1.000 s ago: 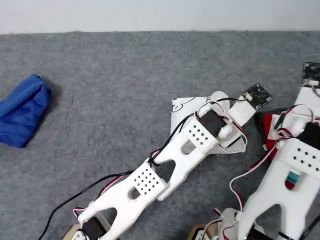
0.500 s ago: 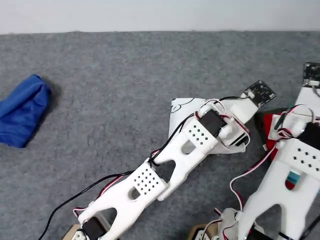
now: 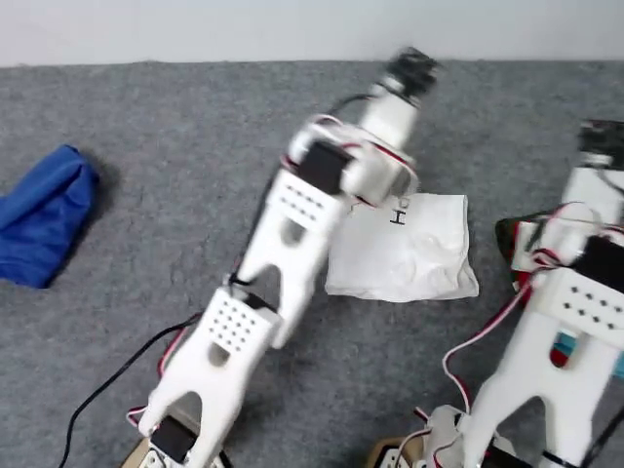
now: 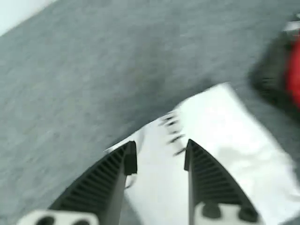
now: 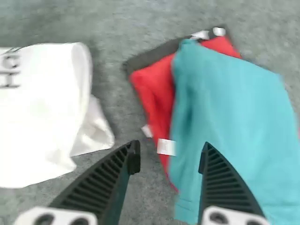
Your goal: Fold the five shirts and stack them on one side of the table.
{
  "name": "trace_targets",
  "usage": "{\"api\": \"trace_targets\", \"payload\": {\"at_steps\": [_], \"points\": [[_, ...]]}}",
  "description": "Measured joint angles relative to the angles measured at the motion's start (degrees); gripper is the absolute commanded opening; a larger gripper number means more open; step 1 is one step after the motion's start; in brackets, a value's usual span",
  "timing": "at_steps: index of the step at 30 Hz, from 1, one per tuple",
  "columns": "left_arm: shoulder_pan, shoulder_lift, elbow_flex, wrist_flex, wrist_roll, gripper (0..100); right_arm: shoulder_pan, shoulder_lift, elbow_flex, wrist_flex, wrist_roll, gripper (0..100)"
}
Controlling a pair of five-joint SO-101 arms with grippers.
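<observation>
Teal shirt [image 5: 229, 126] atop red shirt [image 5: 154, 98]

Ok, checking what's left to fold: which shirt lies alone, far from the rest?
The blue shirt, bunched up alone; the white shirt lies close beside the red shirt and teal shirt.

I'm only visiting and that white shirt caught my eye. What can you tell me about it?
The white shirt is soft, slightly wrinkled cloth folded into a rough rectangle, with dark print near one edge. It lies flat on the grey, felt-like table between the two arms. The left gripper is above it, jaws open with nothing between them. A strip of bare table separates it from the red shirt and teal shirt stacked beside it.
</observation>
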Motion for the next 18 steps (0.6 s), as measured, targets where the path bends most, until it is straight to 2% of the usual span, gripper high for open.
{"api": "trace_targets", "payload": {"at_steps": [4,8,14,18], "points": [[-4.22,5.89,-0.09,0.18,0.0,17,-10.81,0.0,3.52,-5.45,-2.2,21.5],[-5.1,13.45,-0.09,0.18,0.0,17,-20.4,1.85,8.09,-17.49,-6.59,21.5],[-5.36,21.19,-0.09,0.18,0.26,17,-26.9,15.56,9.32,-33.67,-12.04,15.1],[-5.71,22.42,-0.44,0.0,0.26,17,-28.13,27.25,6.77,-34.11,-12.13,12.5]]}}
